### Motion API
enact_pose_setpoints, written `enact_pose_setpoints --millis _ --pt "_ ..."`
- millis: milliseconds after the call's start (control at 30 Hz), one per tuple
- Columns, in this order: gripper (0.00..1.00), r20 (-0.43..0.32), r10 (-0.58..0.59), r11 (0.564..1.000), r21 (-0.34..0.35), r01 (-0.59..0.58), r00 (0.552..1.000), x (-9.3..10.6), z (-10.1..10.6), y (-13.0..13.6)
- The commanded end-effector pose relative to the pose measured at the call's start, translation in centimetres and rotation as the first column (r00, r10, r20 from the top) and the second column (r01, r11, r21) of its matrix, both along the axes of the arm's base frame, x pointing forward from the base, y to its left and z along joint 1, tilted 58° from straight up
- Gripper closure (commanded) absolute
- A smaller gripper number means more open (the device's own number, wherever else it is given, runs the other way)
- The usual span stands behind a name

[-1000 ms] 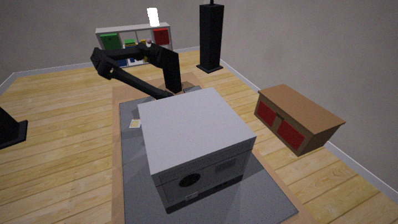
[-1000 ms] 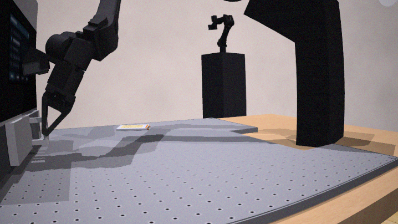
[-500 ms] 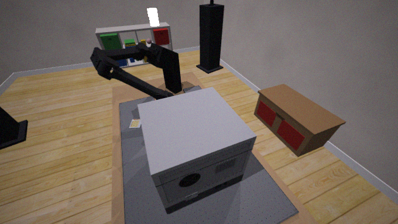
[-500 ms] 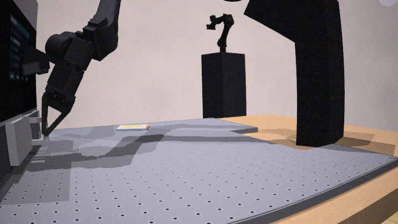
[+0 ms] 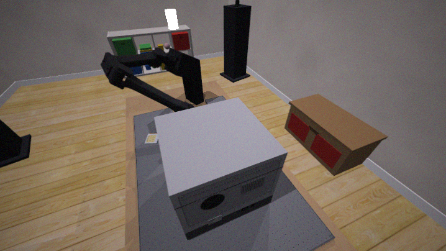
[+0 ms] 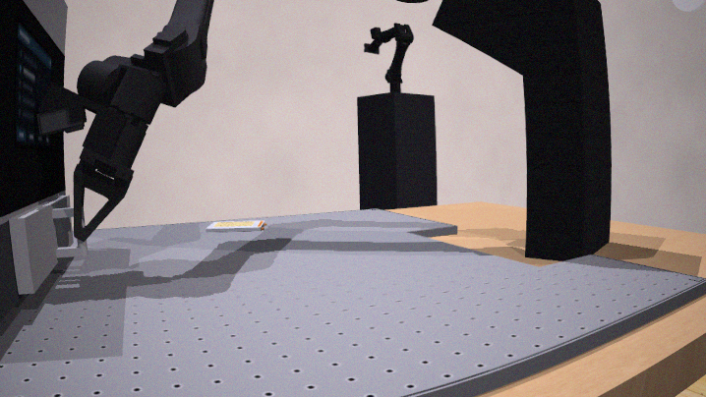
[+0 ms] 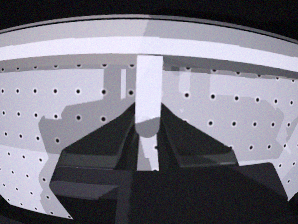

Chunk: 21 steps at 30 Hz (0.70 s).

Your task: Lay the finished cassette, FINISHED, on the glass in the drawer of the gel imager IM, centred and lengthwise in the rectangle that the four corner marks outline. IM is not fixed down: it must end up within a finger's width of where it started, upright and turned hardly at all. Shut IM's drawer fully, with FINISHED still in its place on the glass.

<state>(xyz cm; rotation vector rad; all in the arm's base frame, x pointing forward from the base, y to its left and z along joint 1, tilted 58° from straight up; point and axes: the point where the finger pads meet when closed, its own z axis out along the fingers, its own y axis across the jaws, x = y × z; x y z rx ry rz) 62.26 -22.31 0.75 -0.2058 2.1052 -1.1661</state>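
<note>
The gel imager IM (image 5: 215, 150) is a grey box on the perforated mat; its dark front face shows at the left edge of the exterior view (image 6: 25, 98). Its grey drawer front (image 6: 31, 247) stands a little forward of that face. My gripper (image 6: 81, 237) points down just in front of the drawer and is shut on a pale bar, the drawer handle (image 7: 148, 96), seen between the fingers in the wrist view. In the top view the imager hides the gripper. The cassette FINISHED (image 5: 151, 138) (image 6: 236, 225), flat, white and yellow, lies on the mat, apart from the gripper.
The arm's black base column (image 6: 567, 128) stands at the mat's far end. A black pedestal (image 5: 236, 40), a shelf with coloured boxes (image 5: 150, 43) and a brown cabinet with red doors (image 5: 333, 134) stand on the wooden floor away from the mat.
</note>
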Motion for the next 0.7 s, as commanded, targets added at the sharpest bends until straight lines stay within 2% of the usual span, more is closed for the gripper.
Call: enact_pose_setpoints --millis 0,667 --pt "0.92 -0.167 -0.078 0.996 0.028 0.084 0.983 -5.57 -6.15 -1.83" --pt "0.92 -0.171 -0.076 0.996 0.025 0.082 0.982 -5.63 -6.13 -1.76"
